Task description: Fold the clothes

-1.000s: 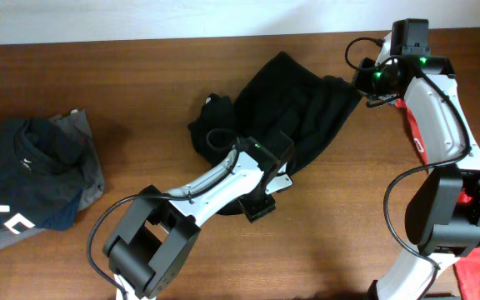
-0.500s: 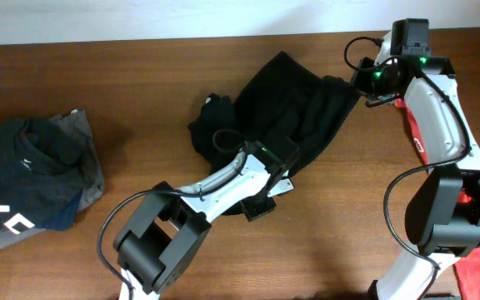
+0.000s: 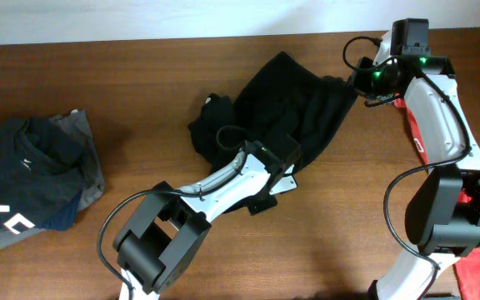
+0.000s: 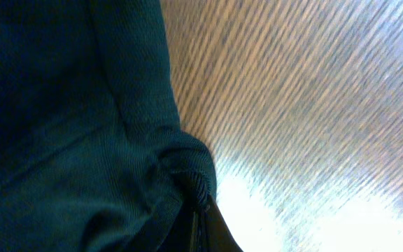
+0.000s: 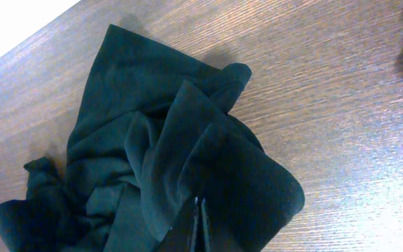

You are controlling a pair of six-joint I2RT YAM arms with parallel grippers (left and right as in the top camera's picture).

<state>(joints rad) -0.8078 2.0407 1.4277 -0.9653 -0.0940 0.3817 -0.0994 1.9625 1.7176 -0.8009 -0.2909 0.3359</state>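
Leftward, a folded pile (image 3: pixel 32 179) lies well apart from the black garment (image 3: pixel 294 104).

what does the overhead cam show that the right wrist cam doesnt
Only the overhead shows the pile of navy and grey clothes at the table's left end, and the left hand at the near edge of the black garment. Only the right wrist view shows, close up, the right hand with its fingertips closed on a fold of that garment. Both show the crumpled black garment lying on the wooden table.
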